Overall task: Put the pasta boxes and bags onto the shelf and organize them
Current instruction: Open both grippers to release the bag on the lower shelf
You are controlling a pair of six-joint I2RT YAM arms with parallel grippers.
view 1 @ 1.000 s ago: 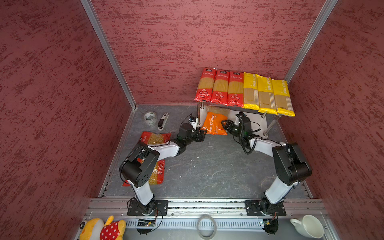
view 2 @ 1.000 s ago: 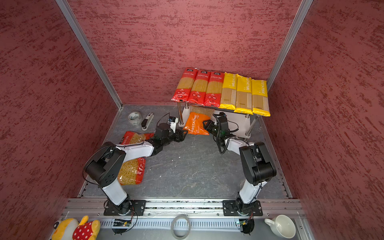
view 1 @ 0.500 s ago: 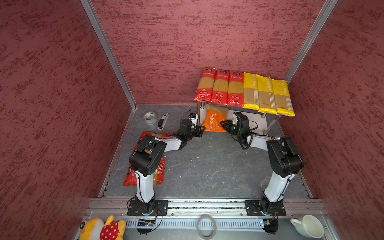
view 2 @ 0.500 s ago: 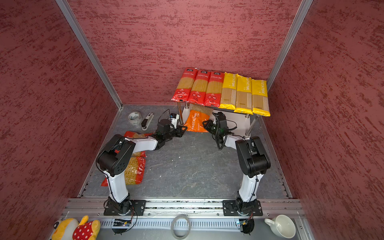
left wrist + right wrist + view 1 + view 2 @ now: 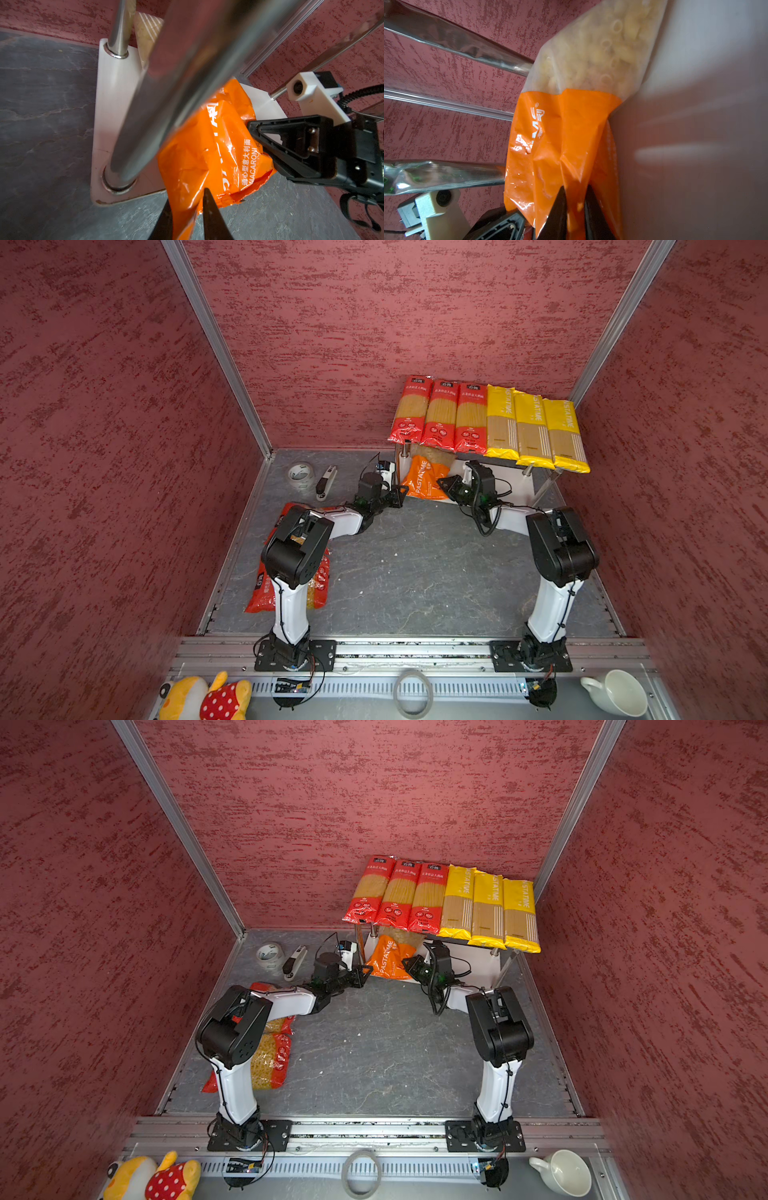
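Macaroni bag on the lower tier, between gripper fingers at both near corners

The shelf (image 5: 515,485) stands at the back right. The orange PASTATIME macaroni bag (image 5: 424,481) lies at the left end of its lower tier, under the red spaghetti packs (image 5: 440,414). We read its long axis as running front to back: the clear end points to the back wall, and the orange end points to the arm bases and overhangs the front edge. We judge that the coming push follows this axis, inward. The left gripper (image 5: 187,199) and the right gripper (image 5: 575,191) each have their fingers around the film of the orange end, one per corner and equally near.
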